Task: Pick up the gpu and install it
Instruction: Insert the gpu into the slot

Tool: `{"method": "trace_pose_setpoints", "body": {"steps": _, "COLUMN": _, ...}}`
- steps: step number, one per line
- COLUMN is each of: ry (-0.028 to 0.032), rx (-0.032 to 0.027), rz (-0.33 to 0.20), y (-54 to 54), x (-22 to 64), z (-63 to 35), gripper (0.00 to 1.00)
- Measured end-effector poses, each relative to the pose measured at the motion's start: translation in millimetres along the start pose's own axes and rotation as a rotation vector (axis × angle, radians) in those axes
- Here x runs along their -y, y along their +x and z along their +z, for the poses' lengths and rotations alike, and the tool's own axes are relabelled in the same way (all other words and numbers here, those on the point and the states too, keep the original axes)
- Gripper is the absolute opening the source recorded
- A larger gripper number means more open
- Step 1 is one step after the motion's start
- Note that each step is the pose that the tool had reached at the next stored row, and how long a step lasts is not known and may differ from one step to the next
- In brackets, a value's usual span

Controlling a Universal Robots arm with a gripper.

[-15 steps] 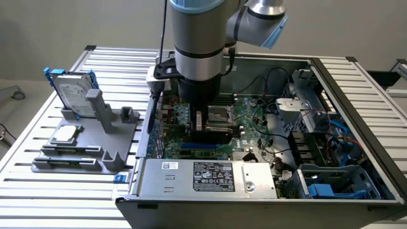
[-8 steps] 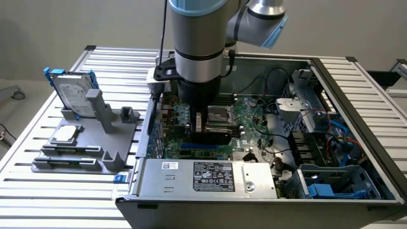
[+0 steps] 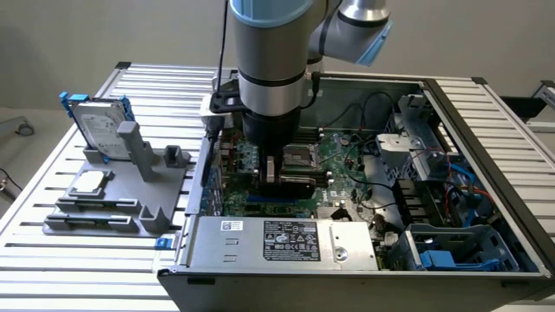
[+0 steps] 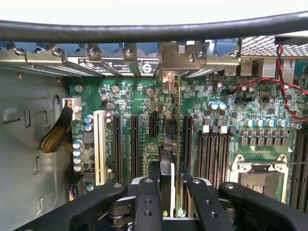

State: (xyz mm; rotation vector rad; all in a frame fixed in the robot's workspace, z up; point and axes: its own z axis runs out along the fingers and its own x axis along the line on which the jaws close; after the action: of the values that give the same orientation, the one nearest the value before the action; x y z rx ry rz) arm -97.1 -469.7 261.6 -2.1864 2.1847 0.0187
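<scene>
Claw (image 3: 275, 174) at the end of the arm reaches down inside the open computer case (image 3: 485, 130), over the green motherboard (image 3: 338, 146). It is clamped on the gpu (image 3: 290, 187), which shows as a black block just under the fingers, beside the processor socket (image 3: 299, 155).

In the wrist view the claw (image 4: 172, 187) pinches the gpu (image 4: 167, 166) from both sides. The card stands on edge, running away from the camera towards the metal slot covers on the rear wall of the case (image 4: 29, 144). It lies in line with the long black slots (image 4: 135, 144) and to one side of the white slot (image 4: 100, 144). Whether its lower edge sits in a slot cannot be told. The processor socket (image 4: 262, 175) and red wires (image 4: 288, 82) lie on the other side of the card.

At the near side of the case is the power supply (image 3: 290, 240). On the exterior view's left, right beside the case, a grey rack (image 3: 130, 195) stands on the slatted table (image 3: 87, 273) with a hard drive (image 3: 97, 127) upright at its far end.
</scene>
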Motion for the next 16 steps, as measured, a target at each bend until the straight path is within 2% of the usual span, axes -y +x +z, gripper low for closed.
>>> {"method": "trace_pose_setpoints", "body": {"steps": 7, "ry": -0.0017, "rx": 0.0022, "rz": 0.000, "y": 0.9, "x": -0.2, "z": 3.4, "gripper": 0.26}}
{"method": "trace_pose_setpoints", "body": {"steps": 11, "ry": -0.0022, "rx": 0.0062, "rz": 0.000, "y": 0.9, "x": 0.0, "z": 5.5, "gripper": 0.26}}
{"method": "trace_pose_setpoints", "body": {"steps": 16, "ry": -0.0058, "rx": 0.0082, "rz": 0.000, "y": 1.1, "x": -0.1, "z": 5.8, "gripper": 0.26}}
